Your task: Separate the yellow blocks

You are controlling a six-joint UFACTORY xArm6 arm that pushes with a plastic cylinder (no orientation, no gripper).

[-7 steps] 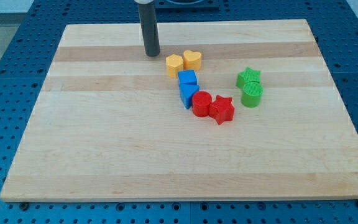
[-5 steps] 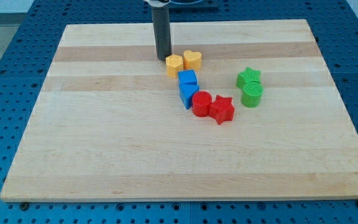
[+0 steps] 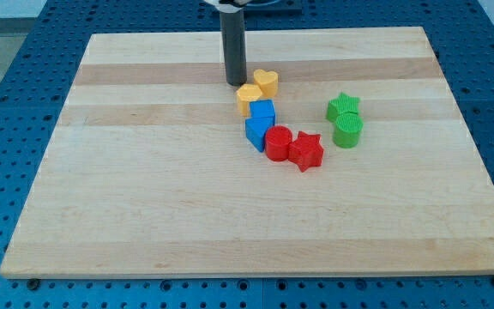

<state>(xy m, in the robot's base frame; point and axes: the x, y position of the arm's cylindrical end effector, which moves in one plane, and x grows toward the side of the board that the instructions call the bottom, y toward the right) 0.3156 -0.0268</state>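
**Yellow Block Separation: Status at Contact**

Wooden board [image 3: 144, 197] on a blue perforated table [image 3: 7, 103] forms the work surface. My tip [image 3: 235, 82] stands at the view's top centre, touching or just beside the upper-left edge of the yellow hexagonal block [image 3: 249, 97]. No gripper is fitted; the rod carries nothing.

The yellow heart block [image 3: 267, 82] sits just to the view's right of my tip, its lower-left edge touching the hexagonal block. The hexagonal block also abuts the blue blocks [image 3: 260, 124] below it.

Progress: separation is judged barely begun. The two yellow blocks remain in contact; a clear gap between them is still required.

Red blocks [image 3: 292, 147] and green blocks [image 3: 345, 120] lie clear of the work.

Markings: no brand, label or writing is legible.
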